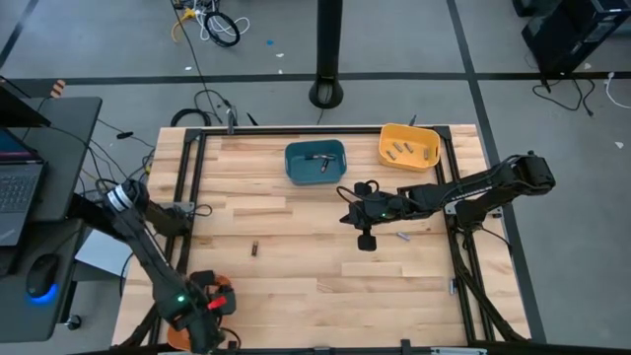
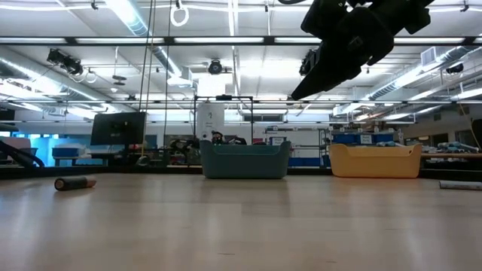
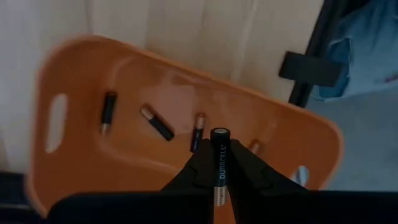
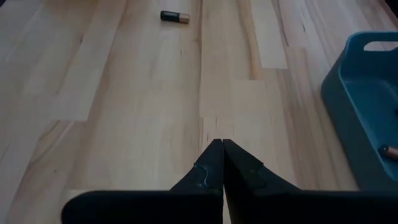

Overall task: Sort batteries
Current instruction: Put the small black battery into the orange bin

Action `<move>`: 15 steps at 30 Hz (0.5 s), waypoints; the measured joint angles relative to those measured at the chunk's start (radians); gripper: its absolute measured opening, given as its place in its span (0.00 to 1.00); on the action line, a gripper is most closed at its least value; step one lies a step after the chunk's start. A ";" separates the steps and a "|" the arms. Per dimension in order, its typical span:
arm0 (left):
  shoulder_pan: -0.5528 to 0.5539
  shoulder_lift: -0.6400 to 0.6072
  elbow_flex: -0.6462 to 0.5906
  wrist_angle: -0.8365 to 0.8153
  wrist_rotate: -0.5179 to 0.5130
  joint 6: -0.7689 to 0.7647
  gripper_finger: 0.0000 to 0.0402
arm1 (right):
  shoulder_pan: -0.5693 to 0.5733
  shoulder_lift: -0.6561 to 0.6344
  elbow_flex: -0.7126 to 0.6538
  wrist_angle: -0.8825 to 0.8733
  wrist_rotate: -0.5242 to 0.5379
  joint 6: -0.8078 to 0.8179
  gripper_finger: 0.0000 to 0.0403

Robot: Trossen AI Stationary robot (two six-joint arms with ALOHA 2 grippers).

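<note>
Orange bin point(image 3: 87, 81) lies below our left gripper point(image 3: 219, 163), jaws clamped on a battery point(image 3: 219, 155); our right gripper point(image 4: 222, 163), jaws closed empty, hangs mid-surface.

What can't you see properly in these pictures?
- Orange plastic bin, high view: mostly covered by the left gripper.
- Black Duracell battery held by that gripper, left wrist view: its gripped sides are hidden by the fingers.
- Teal plastic bin and yellow plastic bin, low view: walls hide the contents.
- Small batteries in the yellow bin, high view: too small to tell sizes.
</note>
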 joint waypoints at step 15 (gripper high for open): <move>-0.021 0.000 -0.324 0.313 0.019 -0.043 0.06 | -0.017 0.000 0.000 0.000 0.000 -0.026 0.02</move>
